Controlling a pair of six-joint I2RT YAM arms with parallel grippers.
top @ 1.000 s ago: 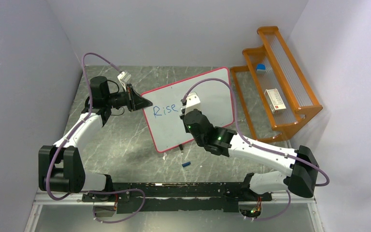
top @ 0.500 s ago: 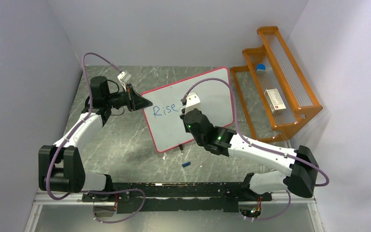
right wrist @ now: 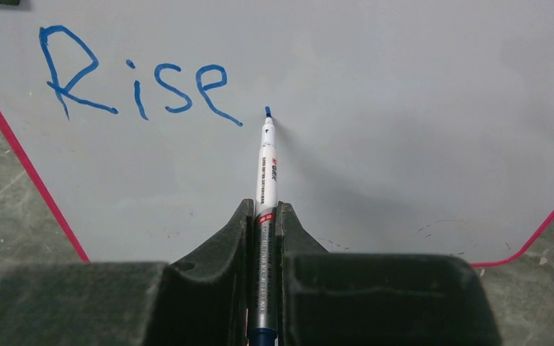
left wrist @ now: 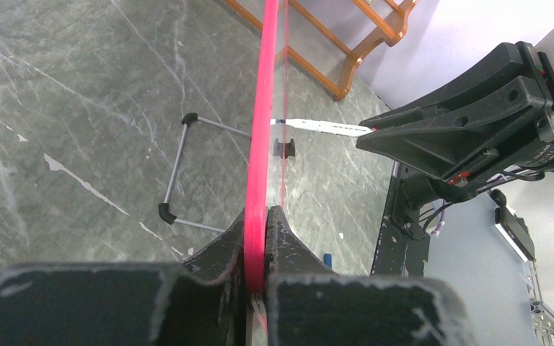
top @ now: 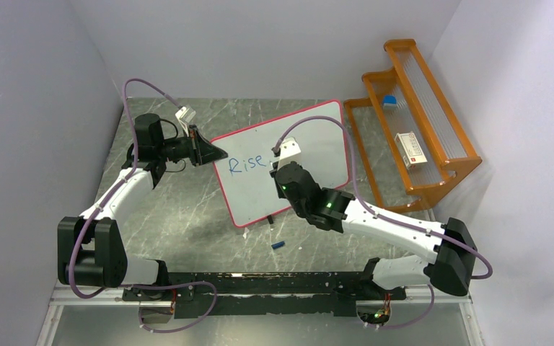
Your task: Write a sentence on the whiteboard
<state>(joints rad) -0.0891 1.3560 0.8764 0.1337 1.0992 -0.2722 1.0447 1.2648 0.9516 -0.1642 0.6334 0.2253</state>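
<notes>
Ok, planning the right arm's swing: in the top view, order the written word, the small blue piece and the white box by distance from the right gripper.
From the right gripper:
1. the written word, just left, on the whiteboard.
2. the small blue piece, on the near part of the table.
3. the white box, on the orange rack, far right.

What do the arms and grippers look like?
The left arm and right arm have white links, black joints and a looping purple cable. The left gripper and right gripper are matte black, with wedge-shaped fingers and scuffed edges. A green light glows on the right arm.
</notes>
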